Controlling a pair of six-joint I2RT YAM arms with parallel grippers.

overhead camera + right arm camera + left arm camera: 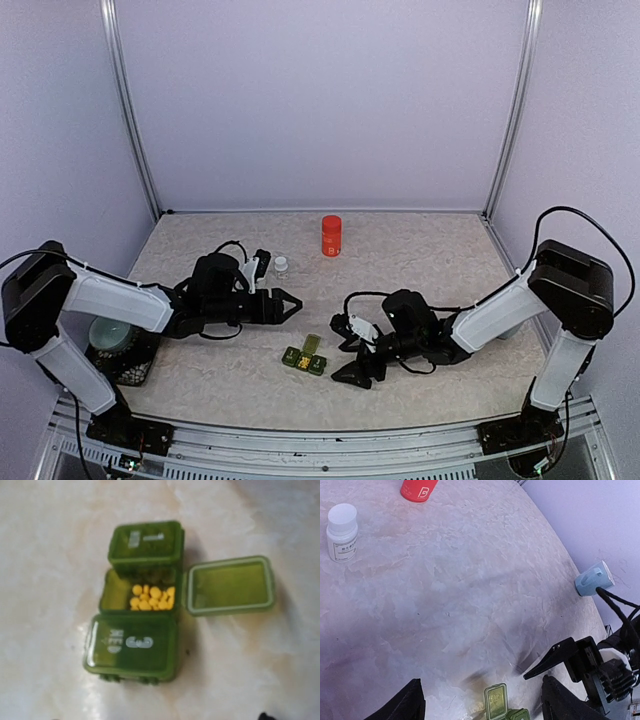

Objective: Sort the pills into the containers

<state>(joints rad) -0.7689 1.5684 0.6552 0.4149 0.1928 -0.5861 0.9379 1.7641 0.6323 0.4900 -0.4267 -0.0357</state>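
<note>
The left pincer (292,305) stands wide apart, holding nothing. The right pincer (347,352) is apart and empty too, just beside the green pill container (135,640) on the tabletop (430,250). The container's middle compartment lies open, showing yellow pills (150,597).

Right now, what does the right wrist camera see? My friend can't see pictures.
A small green pill box with three compartments sits on a pale marbled table. Its middle compartment is open, holding little yellow pills, with its lid flipped out to the right; both outer lids are shut.
</note>
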